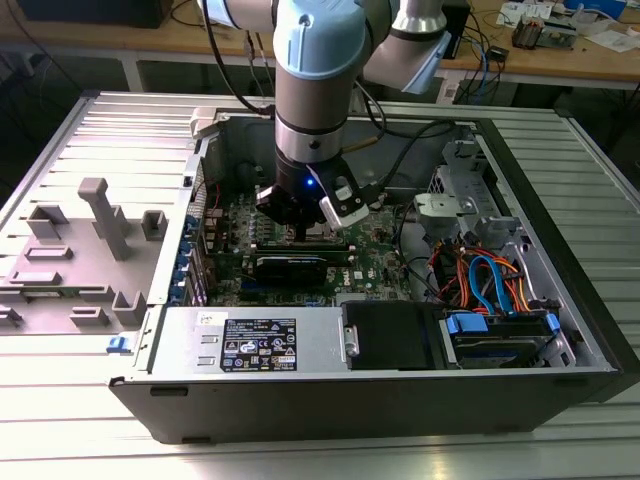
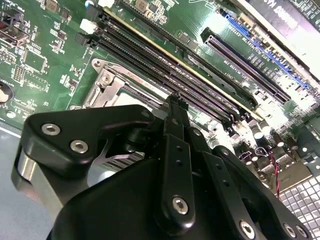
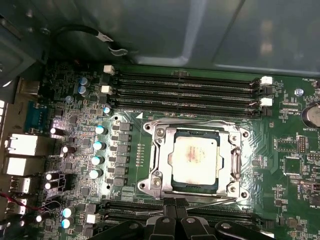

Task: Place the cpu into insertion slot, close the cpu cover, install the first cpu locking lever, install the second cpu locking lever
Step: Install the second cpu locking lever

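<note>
A ribbed metal table carries an open computer case, with wooden benches and cables behind it. Inside lies a green motherboard, flat on the case floor. The cpu sits flat in the slot, its edges square to the socket rim and to the long memory slots that run beside it. The cover lies down around the chip, framing it. A thin lever runs along the socket edge nearest the tool, whose black fingers are together, tips just at that edge. In the exterior view the arm stands over the board, a long black card just beside the tool; drive cables bunch toward that view's right.
</note>
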Action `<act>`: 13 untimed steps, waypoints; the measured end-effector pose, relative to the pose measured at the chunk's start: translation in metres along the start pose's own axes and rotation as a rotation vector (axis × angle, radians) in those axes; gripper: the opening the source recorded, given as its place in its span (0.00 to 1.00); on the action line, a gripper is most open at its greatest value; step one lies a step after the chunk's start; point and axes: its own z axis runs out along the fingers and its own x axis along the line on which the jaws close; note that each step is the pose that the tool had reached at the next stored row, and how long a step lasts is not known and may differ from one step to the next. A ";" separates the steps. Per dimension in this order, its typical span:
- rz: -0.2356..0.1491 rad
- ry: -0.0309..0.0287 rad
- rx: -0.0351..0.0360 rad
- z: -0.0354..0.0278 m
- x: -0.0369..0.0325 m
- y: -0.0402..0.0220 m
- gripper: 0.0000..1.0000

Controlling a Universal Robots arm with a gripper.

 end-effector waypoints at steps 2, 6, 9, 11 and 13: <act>0.000 0.0000 -0.0007 0.0000 0.0000 0.0000 0.11; 0.000 -0.0002 -0.0023 0.0000 0.0000 0.0000 0.11; 0.000 -0.0002 -0.0033 0.0000 0.0000 0.0000 0.11; 0.000 -0.0004 -0.0045 0.0001 0.0000 0.0000 0.11; 0.000 -0.0005 -0.0053 0.0001 0.0000 0.0000 0.11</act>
